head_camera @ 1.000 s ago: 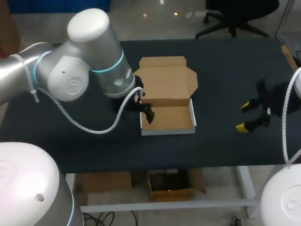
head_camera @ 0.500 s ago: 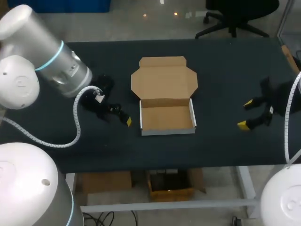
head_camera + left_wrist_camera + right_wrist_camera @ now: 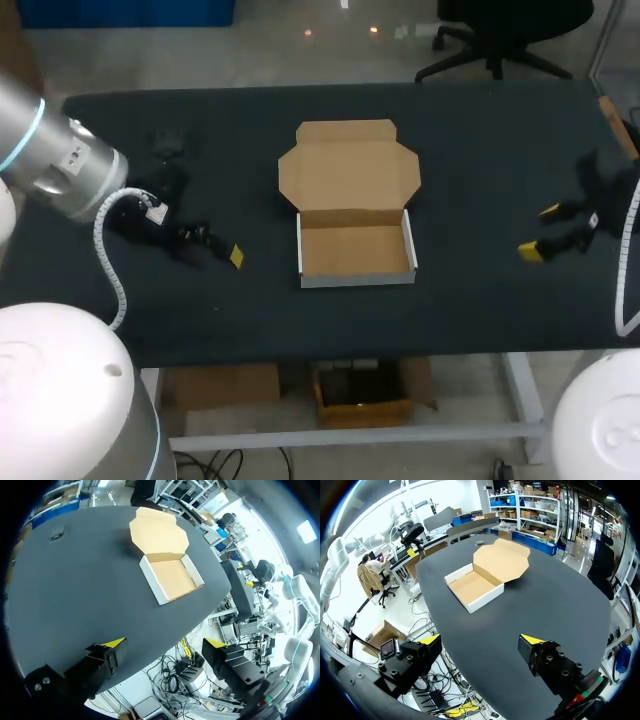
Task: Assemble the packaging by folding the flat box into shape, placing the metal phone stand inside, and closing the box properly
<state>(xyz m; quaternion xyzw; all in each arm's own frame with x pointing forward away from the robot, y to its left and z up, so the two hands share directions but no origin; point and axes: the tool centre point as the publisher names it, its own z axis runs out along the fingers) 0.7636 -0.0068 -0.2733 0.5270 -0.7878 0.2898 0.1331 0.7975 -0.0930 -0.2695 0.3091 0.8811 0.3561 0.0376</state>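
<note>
Cardboard box [image 3: 355, 250] with its lid flap laid open behind the empty tray, seemingly ready for loading; the left gripper [image 3: 216, 246] left of it and right gripper [image 3: 540, 231] right of it both hang spread wide, empty, leaving it unobstructed.

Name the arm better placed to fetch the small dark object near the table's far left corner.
Left. The left hand, open, hangs on the same side as the small dark object; the right hand sits beyond the open brown cardboard box.
</note>
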